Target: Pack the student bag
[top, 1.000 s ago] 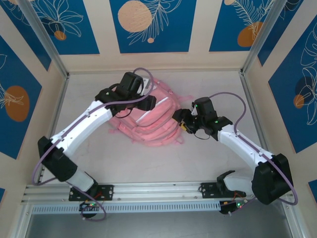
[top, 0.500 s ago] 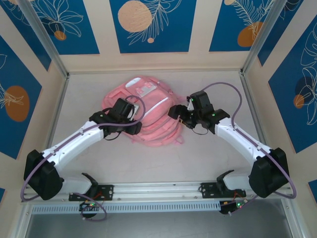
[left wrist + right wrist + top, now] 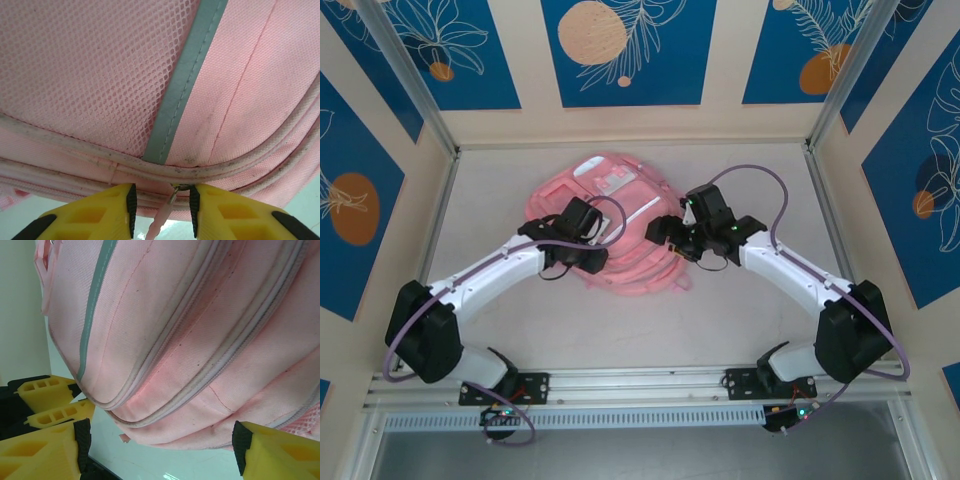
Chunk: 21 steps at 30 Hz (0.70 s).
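Observation:
The student bag (image 3: 620, 205), a large pink backpack, lies flat at the table's middle with its white patches at the far end. My left gripper (image 3: 588, 257) is at the bag's near-left edge. In the left wrist view it (image 3: 162, 200) stands open, with a pink zip pull (image 3: 161, 216) hanging loose between its black pads (image 3: 131, 202), apart from both. My right gripper (image 3: 666, 229) is at the bag's right side. It (image 3: 160, 440) is open wide, and the bag's zipped side (image 3: 200, 340) bulges just ahead of its fingers (image 3: 47, 450).
The left gripper's yellow fingers (image 3: 47, 390) show across the bag in the right wrist view. Grey tabletop (image 3: 740, 300) lies free in front of the bag and to both sides. Cell walls and metal posts (image 3: 825, 100) ring the table.
My left arm came off the bag's far top, uncovering the white patches, and swung to its near-left edge. My right gripper moved left and a little farther back, closer against the bag.

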{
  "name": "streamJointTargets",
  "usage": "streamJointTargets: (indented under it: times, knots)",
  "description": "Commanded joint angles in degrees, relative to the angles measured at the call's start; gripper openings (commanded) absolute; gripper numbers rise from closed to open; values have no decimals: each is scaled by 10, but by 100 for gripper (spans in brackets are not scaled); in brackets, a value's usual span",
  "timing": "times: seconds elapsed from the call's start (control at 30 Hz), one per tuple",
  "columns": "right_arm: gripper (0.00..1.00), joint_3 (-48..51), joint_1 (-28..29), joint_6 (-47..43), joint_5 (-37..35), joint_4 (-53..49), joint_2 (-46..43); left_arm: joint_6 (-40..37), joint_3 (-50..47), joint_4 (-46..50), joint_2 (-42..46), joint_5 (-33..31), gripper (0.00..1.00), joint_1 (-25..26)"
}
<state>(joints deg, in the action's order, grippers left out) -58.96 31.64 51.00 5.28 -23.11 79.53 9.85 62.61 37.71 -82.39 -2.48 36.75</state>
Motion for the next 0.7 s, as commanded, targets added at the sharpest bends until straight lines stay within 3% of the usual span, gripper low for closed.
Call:
streamJointTargets:
  times: [0.0, 0.17, 0.27, 0.53, 0.67]
  knots:
    - [76, -18, 7, 6, 15, 1, 10, -20, 16, 12, -8, 25, 35, -7]
    - [76, -25, 13, 9, 14, 1, 19, -40, 11, 26, 4, 47, 47, -6]
    - [76, -30, 16, 10, 15, 0, 26, -42, 6, 25, 7, 37, 47, -7]
    - [73, -48, 24, 14, 17, -1, 40, -38, 11, 25, -13, 31, 28, -9]
    - [67, -56, 32, 19, 21, 8, 52, -38, 10, 31, -11, 34, 18, -8]
